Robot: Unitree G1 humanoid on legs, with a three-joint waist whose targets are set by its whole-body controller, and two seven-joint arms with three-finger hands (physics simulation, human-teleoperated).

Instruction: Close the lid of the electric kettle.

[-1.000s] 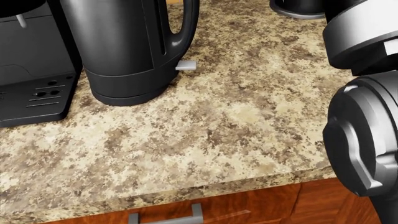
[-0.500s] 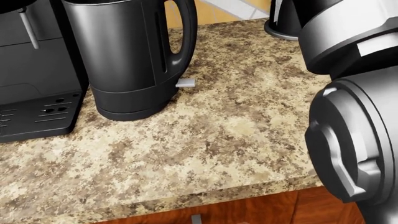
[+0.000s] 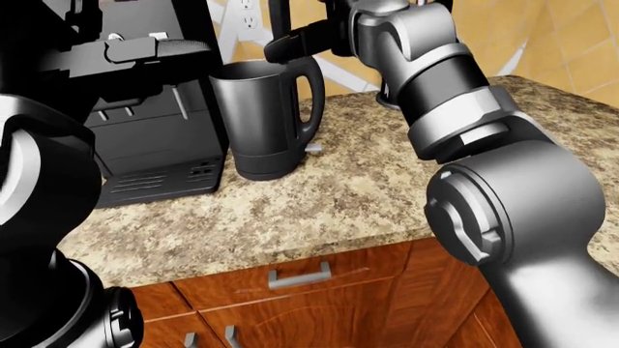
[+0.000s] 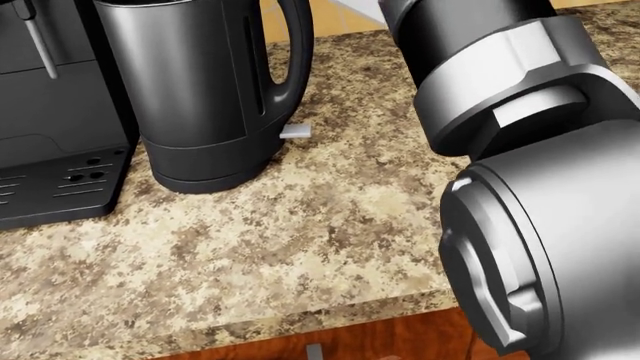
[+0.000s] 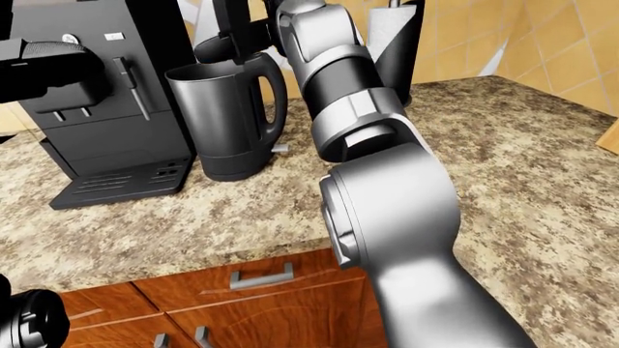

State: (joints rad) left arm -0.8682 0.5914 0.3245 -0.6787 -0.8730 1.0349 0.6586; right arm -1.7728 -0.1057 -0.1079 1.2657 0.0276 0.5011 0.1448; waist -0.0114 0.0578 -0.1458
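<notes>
The dark grey electric kettle (image 3: 268,119) stands upright on the speckled counter, its lid (image 3: 279,22) raised open.

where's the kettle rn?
The electric kettle stands on the granite counter, upper left of centre in the left-eye view, right beside the black coffee machine, with the right robot hand above its open top.

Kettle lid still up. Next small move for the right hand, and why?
Probably press the right hand down and toward the view's left. The kettle mouth shows open, the lid seems to stand upright above the handle, and the hand is right at it, so a short push should tip it shut.
</notes>
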